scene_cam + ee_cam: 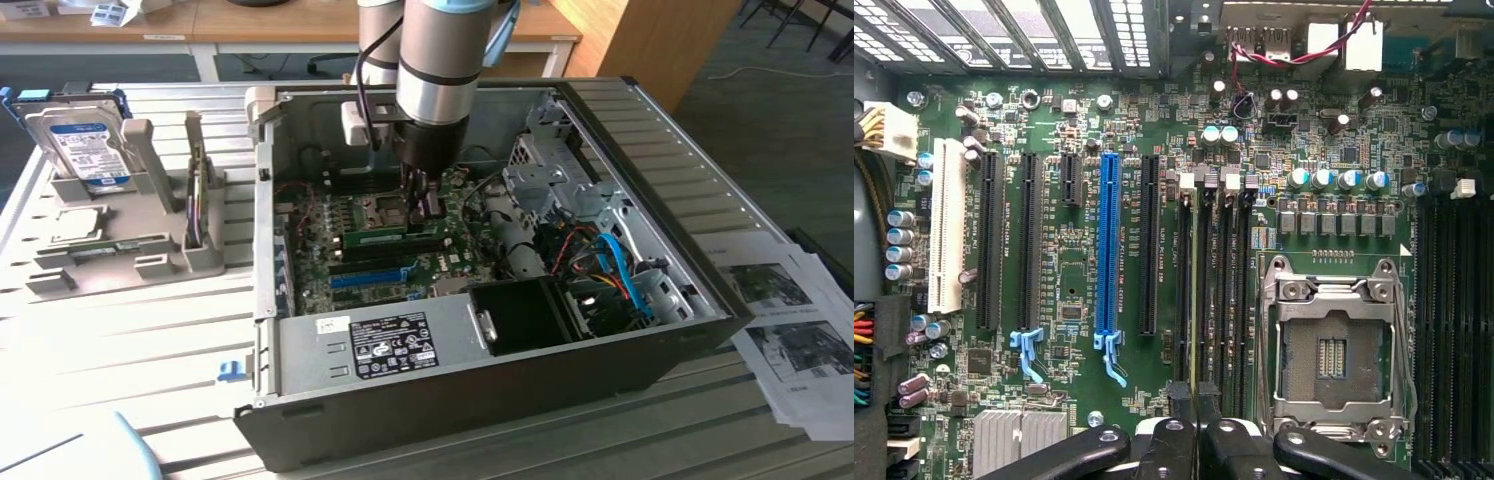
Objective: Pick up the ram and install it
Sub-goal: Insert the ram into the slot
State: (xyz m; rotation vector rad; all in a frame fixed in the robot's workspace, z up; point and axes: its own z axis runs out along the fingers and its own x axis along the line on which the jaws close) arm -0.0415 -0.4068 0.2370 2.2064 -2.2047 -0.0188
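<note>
Ram location: the ram (380, 238) stands on edge among the black memory slots (1226, 290) of the motherboard (1074, 120). It lies between the blue slot (371, 277) and the CPU socket (1334, 350), parallel to both. Seated home or only resting in the slot mouth: cannot tell.
Tool state: the tool (1195, 400) has its fingers drawn together, pinching the ram's thin top edge near one end, as best the wrist view shows.
Why held so: the edge-on grip keeps the contact edge facing down and the stick's length in line with the slot. Judged the only orientation in which it can enter.
Arm pose: the arm (434, 60) is vertical, wrist pointing straight down into the open case (667, 200).
Why the case lies so: it rests on its side on the worktop (134, 350), so the motherboard faces up and allows a top-down approach.
Supply side: grey rack (94, 275) with hard drive (83, 145), well apart, at the exterior view's left of the case.
Stage (judgement): pick-up done; insertion under way.
</note>
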